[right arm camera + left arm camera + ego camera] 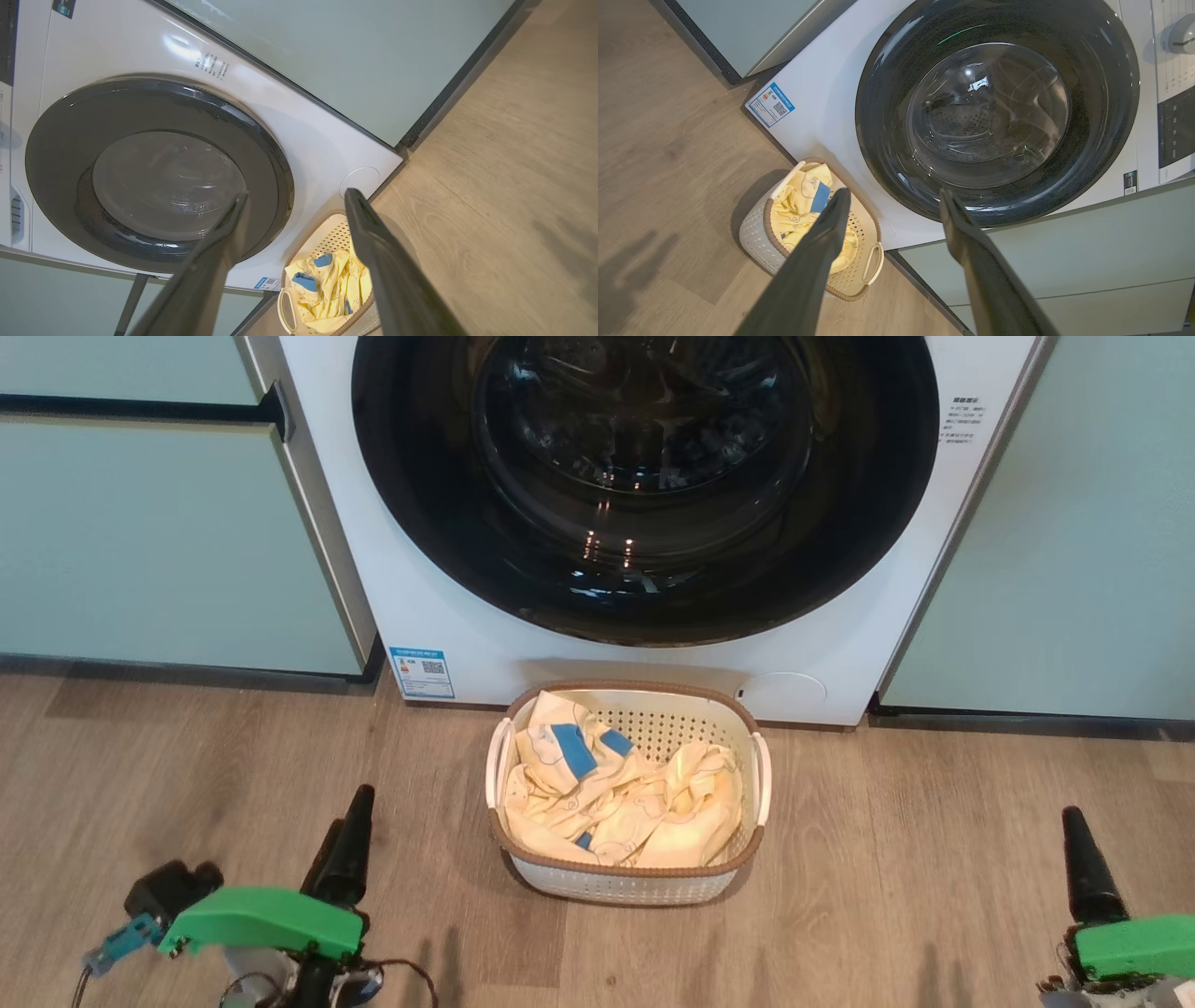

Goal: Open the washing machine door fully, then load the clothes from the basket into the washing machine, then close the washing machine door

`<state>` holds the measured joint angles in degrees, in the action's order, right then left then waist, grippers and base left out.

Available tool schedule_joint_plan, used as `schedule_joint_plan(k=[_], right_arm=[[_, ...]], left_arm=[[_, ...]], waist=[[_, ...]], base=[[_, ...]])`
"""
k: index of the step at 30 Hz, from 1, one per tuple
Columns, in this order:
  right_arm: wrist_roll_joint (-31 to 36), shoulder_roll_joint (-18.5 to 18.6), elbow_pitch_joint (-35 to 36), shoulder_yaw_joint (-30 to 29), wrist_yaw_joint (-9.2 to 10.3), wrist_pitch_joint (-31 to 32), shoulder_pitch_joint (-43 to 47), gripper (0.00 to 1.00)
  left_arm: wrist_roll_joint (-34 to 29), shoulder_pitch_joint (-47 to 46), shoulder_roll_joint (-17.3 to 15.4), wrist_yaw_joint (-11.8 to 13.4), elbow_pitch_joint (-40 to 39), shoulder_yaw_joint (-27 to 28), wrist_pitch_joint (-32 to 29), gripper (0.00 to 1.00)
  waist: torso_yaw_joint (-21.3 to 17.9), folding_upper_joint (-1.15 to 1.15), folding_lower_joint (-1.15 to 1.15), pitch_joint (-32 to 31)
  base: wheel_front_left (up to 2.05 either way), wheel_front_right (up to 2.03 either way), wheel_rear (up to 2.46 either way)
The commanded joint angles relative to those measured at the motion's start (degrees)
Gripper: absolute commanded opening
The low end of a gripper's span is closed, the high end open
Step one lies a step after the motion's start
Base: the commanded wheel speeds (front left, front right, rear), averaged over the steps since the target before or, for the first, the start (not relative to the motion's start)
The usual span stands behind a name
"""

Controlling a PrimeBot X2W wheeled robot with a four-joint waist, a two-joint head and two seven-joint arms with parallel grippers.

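The white washing machine [467, 653] stands straight ahead, its black-rimmed glass door [644, 485] shut flush against the front. On the floor just before it sits the cream basket [616, 887], holding pale yellow clothes [616, 793] with blue patches. My left gripper [347, 812] hangs open low at the left, well short of the basket. My right gripper [1074, 821] is far to the right, apart from everything. In the left wrist view the open left gripper [894, 192] looks at the door [994, 112] and the basket [756, 233]. In the right wrist view the right gripper [296, 193] is open too.
Pale green cabinets flank the machine at the left [140, 541] and the right [1074, 569]. Wooden floor [934, 859] spreads around the basket on both sides. A blue label [422, 672] and a round service cap [784, 693] sit low on the machine's front.
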<state>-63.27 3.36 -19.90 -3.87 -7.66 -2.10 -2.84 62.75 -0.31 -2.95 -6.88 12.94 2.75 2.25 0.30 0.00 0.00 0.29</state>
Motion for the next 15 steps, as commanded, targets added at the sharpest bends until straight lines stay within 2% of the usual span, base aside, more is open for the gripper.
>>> schedule_joint_plan(k=[1, 7, 15], right_arm=[[3.5, 0.6, 2.3, 0.0, 0.08, -1.0, -3.2, 1.00], [15.2, 0.2, 3.8, -0.3, 0.08, -2.0, -3.1, 1.00], [28.5, -0.4, 6.0, -0.4, 0.10, -3.3, -2.9, 1.00]], left_arm=[[-2.7, -3.3, -0.5, -0.2, -2.5, 1.2, 0.9, 1.00], [-11.6, -3.2, -0.6, 0.1, -3.6, 0.6, 1.9, 1.00], [-22.2, -3.4, -1.9, 1.8, -5.1, -1.3, 3.2, 1.00]], waist=[[0.0, 0.00, 0.00, 0.0], [-0.1, 0.00, 0.00, 0.2], [-0.1, 0.00, 0.00, 0.3]], base=[[0.00, 0.00, 0.00], [0.00, 0.00, 0.00], [0.00, 0.00, 0.00]])
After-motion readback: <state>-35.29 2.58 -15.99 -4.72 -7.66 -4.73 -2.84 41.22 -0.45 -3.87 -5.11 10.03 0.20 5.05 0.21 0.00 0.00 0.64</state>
